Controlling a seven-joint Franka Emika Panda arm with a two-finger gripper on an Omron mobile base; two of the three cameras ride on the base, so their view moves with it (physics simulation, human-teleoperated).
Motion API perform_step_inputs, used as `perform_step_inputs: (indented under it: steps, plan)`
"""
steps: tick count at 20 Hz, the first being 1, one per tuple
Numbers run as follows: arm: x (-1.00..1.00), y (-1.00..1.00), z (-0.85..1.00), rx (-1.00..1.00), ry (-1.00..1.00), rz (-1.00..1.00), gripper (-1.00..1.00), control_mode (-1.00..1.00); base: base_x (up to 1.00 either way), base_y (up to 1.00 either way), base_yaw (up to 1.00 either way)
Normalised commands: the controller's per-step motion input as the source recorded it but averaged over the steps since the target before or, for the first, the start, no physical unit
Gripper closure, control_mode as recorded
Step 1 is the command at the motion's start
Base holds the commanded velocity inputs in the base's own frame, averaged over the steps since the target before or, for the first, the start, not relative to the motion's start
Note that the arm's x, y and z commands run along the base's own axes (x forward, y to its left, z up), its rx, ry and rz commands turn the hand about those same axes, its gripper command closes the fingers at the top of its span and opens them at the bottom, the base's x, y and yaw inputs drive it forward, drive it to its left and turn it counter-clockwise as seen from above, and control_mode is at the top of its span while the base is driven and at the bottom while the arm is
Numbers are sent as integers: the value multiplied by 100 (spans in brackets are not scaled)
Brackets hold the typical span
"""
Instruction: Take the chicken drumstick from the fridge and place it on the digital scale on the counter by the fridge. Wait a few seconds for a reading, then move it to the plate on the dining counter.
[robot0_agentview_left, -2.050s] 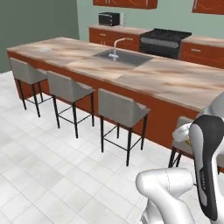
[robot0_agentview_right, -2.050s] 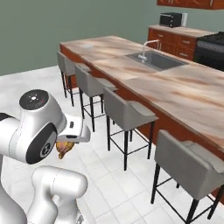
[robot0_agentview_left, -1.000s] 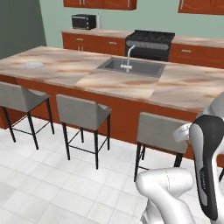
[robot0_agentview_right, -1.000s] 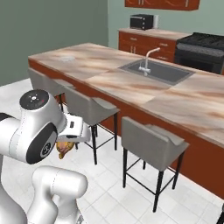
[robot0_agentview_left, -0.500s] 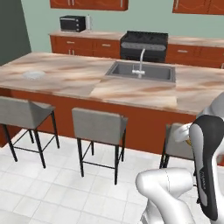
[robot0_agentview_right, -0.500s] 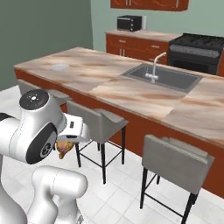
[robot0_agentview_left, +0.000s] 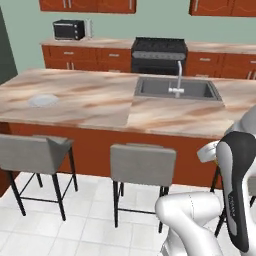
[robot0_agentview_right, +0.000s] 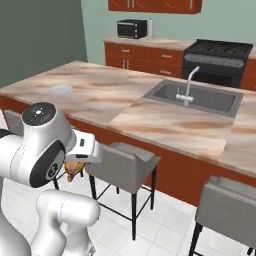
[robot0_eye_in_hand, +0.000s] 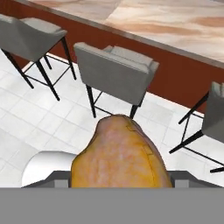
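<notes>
- Golden-orange chicken drumstick (robot0_eye_in_hand: 120, 155) sits clamped in the gripper (robot0_agentview_right: 75, 167), tucked low beside the arm; its long axis runs away from the hand, toward twelve o'clock in the hand view.
- Grey stools (robot0_agentview_left: 142, 165) stand between.
- Farther, on the dining counter (robot0_agentview_left: 100, 107), the plate (robot0_agentview_left: 43, 100) lies at about ten o'clock, well apart.

Grey stools (robot0_agentview_left: 142, 165) line the worktop's (robot0_agentview_left: 100, 107) near edge. Above them the top lies open around the plate (robot0_agentview_left: 43, 100); sink (robot0_agentview_left: 177, 89) and tap (robot0_agentview_left: 178, 80) sit farther right.
</notes>
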Motion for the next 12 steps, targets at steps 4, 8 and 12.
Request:
perform_step_inputs:
  steps: [4, 8, 12]
  plan:
    - [0, 0, 0, 0, 0, 0, 100, 100, 100, 100, -28]
    - [0, 0, 0, 0, 0, 0, 100, 100, 99, 100, -29]
    - [0, 0, 0, 0, 0, 0, 100, 100, 55, 100, -29]
